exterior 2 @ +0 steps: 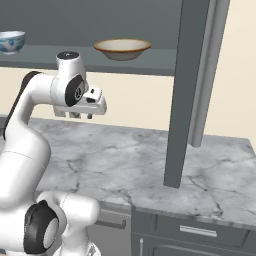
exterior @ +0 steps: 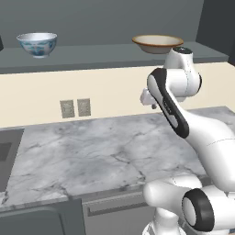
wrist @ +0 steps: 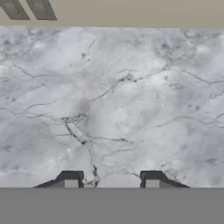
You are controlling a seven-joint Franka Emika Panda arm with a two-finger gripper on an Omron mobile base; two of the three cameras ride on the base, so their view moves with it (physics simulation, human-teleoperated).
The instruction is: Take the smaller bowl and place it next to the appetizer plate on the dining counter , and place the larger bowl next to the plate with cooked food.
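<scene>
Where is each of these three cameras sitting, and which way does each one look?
Left base view: behind the arm, on its left, facing the counter and shelf with both bowls; the arm fills the right.
Right base view: behind on its right, same counter and shelf; the arm stands at left, gripper above the marble.
Hand view: on the hand, looking down at the marble, fingertips apart, empty.
Shared: both base views show the smaller bowl and larger bowl.

The smaller bowl [exterior 2: 10, 42] is cut by the left edge.
</scene>
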